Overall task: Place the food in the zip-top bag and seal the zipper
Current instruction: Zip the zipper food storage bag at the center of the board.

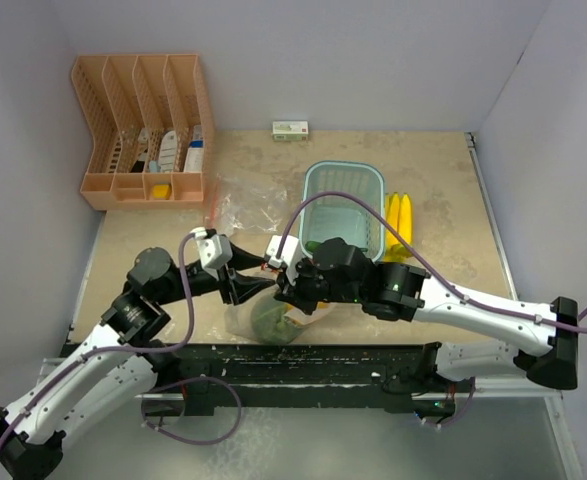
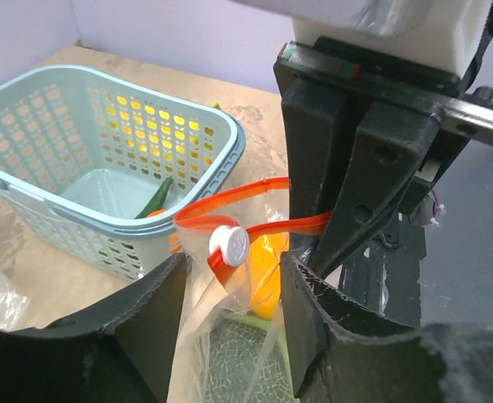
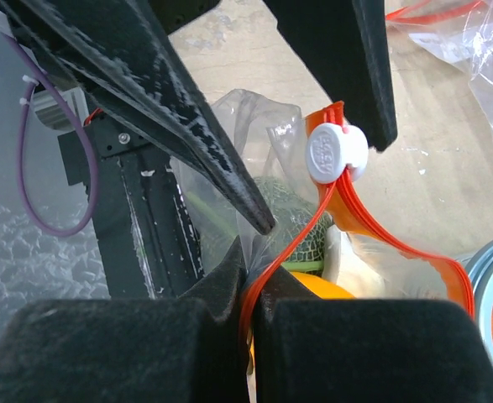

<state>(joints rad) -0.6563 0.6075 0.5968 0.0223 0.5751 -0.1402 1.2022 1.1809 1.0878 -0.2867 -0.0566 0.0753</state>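
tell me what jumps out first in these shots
The clear bag with its orange zipper sits at the table's near middle between both arms. The right gripper is shut on the zipper strip, and the left gripper stands open around the white slider. A green head shows inside the bag. Behind it is the blue basket, with bananas on its right.
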